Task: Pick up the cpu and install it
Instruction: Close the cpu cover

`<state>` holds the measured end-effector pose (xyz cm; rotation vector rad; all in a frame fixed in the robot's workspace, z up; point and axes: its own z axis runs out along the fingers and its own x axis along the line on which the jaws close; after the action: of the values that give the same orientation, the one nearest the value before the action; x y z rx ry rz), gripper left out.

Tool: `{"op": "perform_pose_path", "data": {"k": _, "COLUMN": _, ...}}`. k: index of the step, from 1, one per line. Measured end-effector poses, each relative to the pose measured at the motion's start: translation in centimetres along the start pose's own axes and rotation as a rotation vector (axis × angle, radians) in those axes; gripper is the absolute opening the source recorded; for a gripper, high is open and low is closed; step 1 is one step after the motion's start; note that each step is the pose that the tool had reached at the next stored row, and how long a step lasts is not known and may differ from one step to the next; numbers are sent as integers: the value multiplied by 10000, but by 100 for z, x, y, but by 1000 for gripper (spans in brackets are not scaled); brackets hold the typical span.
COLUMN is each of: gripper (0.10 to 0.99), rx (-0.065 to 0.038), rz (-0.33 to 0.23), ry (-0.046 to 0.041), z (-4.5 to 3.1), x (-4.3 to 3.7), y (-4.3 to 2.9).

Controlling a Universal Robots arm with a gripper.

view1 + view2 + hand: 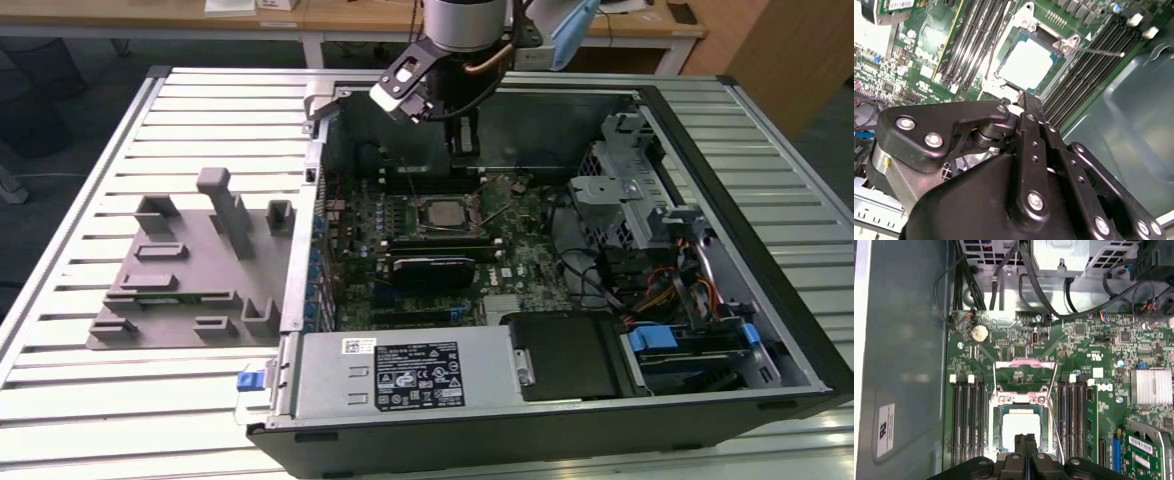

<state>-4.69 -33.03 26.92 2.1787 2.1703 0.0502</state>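
Slatted metal table, open computer case, cpu seated in motherboard socket, gripper closed, empty, just above

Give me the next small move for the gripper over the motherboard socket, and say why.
Probably a short lift straight up. The flat square silvery-grey cpu already lies inside the socket, the black gripper hangs above it, shut on nothing, and the hinged metal retention frame stands open. Rising should clear the chip without nudging it.
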Motion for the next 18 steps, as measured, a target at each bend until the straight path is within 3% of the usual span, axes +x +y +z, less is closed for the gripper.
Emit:
{"op": "perform_pose_path", "data": {"k": 5, "gripper": 106, "rx": -1, "rz": 0, "ry": 1, "z": 8, "x": 1, "y": 111}}
{"op": "perform_pose_path", "data": {"k": 18, "gripper": 106, "rx": 6, "rz": -1, "ry": 0, "z": 37, "x": 2, "y": 525}}
